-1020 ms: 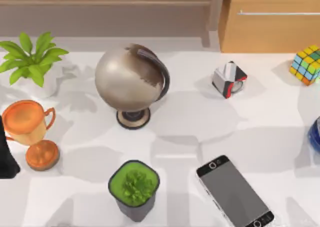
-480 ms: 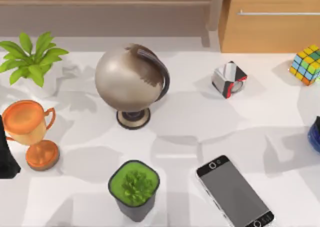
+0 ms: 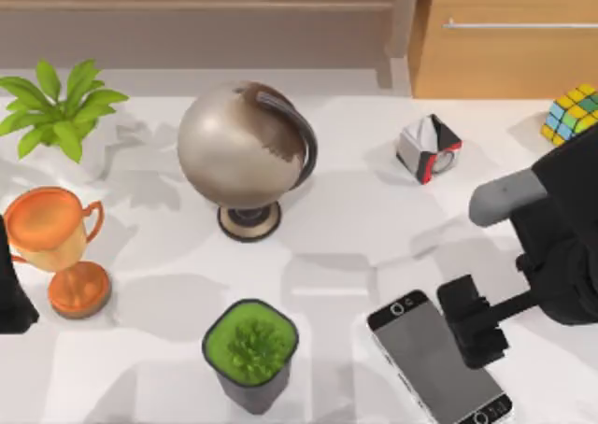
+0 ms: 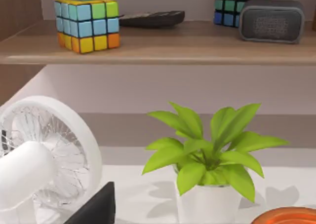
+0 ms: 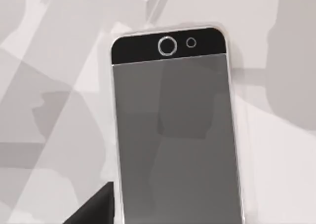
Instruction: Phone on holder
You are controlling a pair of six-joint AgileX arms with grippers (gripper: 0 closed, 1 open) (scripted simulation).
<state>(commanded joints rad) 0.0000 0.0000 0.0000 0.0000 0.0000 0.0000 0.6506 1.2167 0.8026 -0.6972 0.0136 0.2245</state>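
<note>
The phone (image 3: 422,360) lies flat on the white table, front right, with its grey screen up and set at a slant. In the right wrist view the phone (image 5: 173,135) sits straight below the camera. My right gripper (image 3: 475,325) hovers over the phone's right edge, open, with one dark fingertip (image 5: 96,209) off to the phone's side. A small white, red and black angular block, apparently the holder (image 3: 428,149), stands behind the phone. My left gripper (image 3: 11,293) is parked at the table's left edge, open, and its fingertip (image 4: 96,209) shows in the left wrist view.
A globe (image 3: 245,148) stands mid-table, a dark pot with a green succulent (image 3: 250,349) left of the phone, an orange trophy (image 3: 51,242) and a leafy plant (image 3: 61,111) far left. A colour cube (image 3: 572,116) sits back right. A white fan (image 4: 44,155) stands beside the left arm.
My right arm has swung in from the right edge, and its gripper now hangs over the phone. The blue object at the right edge is now covered. The phone and left arm have not moved.
</note>
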